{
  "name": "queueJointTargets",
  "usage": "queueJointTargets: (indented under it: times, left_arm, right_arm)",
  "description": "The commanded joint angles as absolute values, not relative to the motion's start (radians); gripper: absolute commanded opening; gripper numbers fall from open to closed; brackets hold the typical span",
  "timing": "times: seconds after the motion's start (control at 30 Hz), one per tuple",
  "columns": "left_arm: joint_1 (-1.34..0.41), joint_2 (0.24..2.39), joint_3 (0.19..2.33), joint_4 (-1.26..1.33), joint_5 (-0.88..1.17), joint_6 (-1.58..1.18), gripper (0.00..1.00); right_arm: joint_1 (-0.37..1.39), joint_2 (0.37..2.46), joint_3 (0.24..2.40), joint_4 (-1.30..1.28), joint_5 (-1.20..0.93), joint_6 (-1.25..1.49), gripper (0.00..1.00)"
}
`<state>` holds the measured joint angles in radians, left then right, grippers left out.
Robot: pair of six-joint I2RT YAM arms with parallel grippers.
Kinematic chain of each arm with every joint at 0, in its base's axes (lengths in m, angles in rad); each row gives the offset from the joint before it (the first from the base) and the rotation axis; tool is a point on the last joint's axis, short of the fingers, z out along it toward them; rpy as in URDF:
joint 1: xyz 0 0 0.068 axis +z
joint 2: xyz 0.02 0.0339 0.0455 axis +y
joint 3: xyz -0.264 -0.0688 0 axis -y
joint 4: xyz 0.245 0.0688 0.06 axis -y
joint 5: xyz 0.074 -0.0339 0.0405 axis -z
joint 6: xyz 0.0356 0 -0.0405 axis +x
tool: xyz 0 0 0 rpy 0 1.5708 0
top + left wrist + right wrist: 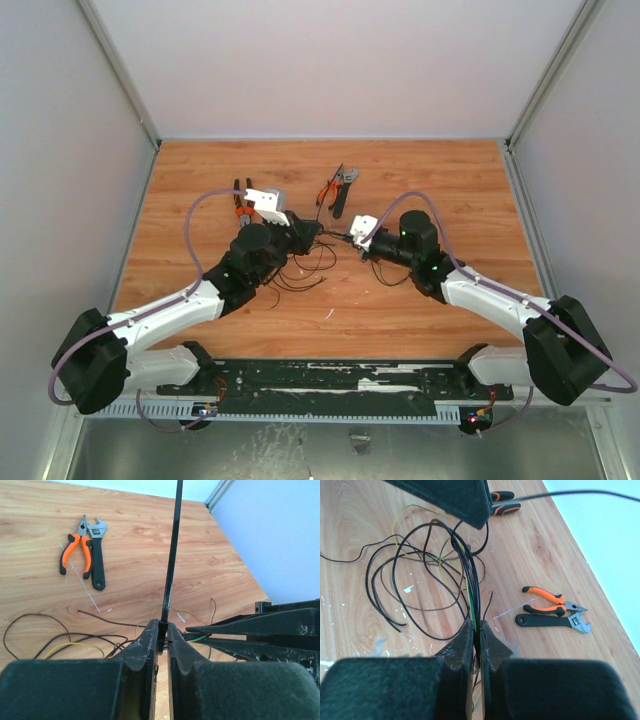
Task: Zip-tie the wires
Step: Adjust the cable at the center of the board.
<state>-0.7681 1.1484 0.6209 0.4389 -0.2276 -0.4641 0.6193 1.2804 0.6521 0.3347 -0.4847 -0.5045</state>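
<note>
The zip tie (171, 555), a thin black strip, stands up from between the jaws of my left gripper (163, 625), which is shut on its lower end. The wires (470, 580) are thin black, brown and yellow-green strands, gathered into a bundle that runs into my right gripper (477, 625); it is shut on them. Loose loops of the wires (300, 270) spread on the wood below both grippers. From above, the left gripper (305, 232) and right gripper (350, 238) meet tip to tip at mid-table. The right gripper's fingers (260, 625) lie just right of the zip tie.
Orange-handled pliers (328, 190) and a black adjustable wrench (342, 190) lie together behind the grippers. A second orange-handled pair (240, 200) lies behind the left wrist. Grey walls enclose the wooden table (450, 180) on three sides.
</note>
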Motion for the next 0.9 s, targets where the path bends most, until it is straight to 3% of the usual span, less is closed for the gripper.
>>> queueJointTargets:
  times: [0.0, 0.87]
  left_arm:
    - [-0.755, 1.109, 0.620, 0.429, -0.256, -0.450, 0.00]
    - [-0.720, 0.996, 0.633, 0.336, -0.316, -0.410, 0.00]
  right_arm:
    - [0.613, 1.235, 0.620, 0.322, -0.428, -0.470, 0.00]
    - [0.529, 1.140, 0.576, 0.285, -0.282, -0.410, 0.00]
